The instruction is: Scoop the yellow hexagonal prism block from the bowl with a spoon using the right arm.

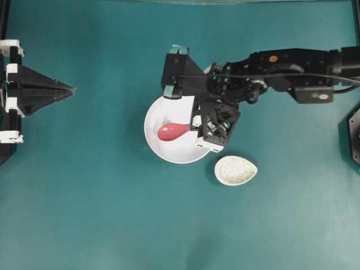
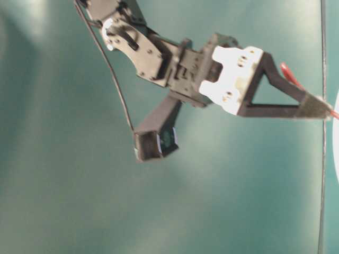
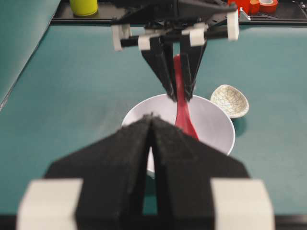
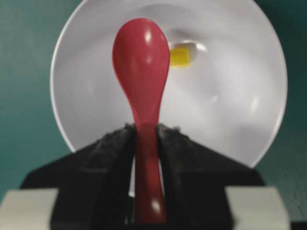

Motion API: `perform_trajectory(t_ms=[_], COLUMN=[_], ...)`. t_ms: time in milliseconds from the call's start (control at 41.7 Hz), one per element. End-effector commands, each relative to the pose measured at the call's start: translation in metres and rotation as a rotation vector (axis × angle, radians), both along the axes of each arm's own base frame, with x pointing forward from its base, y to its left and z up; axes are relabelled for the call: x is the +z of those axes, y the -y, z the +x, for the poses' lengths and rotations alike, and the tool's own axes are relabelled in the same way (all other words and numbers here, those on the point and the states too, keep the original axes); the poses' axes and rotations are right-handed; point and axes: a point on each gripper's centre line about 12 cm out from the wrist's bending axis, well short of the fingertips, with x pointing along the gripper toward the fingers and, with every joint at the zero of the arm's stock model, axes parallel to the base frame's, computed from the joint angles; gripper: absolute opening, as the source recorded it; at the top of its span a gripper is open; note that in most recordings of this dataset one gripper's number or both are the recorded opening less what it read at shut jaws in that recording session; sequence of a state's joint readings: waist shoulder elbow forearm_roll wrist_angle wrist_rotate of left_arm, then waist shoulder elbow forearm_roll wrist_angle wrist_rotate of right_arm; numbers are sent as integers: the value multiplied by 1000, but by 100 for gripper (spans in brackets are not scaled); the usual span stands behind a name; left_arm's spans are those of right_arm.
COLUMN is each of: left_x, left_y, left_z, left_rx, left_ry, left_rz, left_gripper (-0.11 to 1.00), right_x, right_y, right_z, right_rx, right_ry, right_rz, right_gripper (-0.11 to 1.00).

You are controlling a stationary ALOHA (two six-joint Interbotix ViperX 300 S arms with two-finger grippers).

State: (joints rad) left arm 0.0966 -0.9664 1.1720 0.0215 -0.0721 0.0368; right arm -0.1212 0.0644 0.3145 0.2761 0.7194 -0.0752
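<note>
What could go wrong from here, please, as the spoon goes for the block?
1. The block sits beside the spoon, not in it; a push might just slide it up the bowl's wall.
2. The right claw pinches only the handle, so pressing down could twist the spoon.

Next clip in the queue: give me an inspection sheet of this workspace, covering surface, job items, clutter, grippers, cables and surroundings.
Surface: teal table, no spills seen.
Job's things: white bowl mid-table; yellow block lies inside it, beside the scoop, not in it; red spoon poised over the bowl.
Clutter: speckled dish beside the bowl, apart from it.
Grippers: right gripper shut on the spoon's handle; left gripper shut, empty, parked at the table's edge.
Cables: black cable runs along the right arm, clear of the bowl.
Surroundings: yellow roll and red tape rolls on a far ledge.
</note>
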Motion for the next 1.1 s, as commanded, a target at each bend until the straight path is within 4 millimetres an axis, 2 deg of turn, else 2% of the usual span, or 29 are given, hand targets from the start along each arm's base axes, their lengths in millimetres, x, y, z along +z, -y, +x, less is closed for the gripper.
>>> perform_trajectory(t_ms=[0,216,456,768,1080], left_x=[7,8,8,8,8], left_y=[-1,-1,-1,-1,-1], left_z=[2,2,2,2,2], left_rx=[3,3,2,2,2], left_ry=[21,23,27,27,29], left_rz=[4,4,4,6,4], left_gripper=[0,0,0,0,0], right_x=[24,41,44,51,51], right_y=[-1,2,4,5,13], right_z=[-6,-25,-39,-44,-44], right_rx=[-4,-45,-91,-101,-124], right_ry=[49,15,-67,-67,-68], right_rz=[3,38,81,86,86], right_gripper=[23,22,22,22,22])
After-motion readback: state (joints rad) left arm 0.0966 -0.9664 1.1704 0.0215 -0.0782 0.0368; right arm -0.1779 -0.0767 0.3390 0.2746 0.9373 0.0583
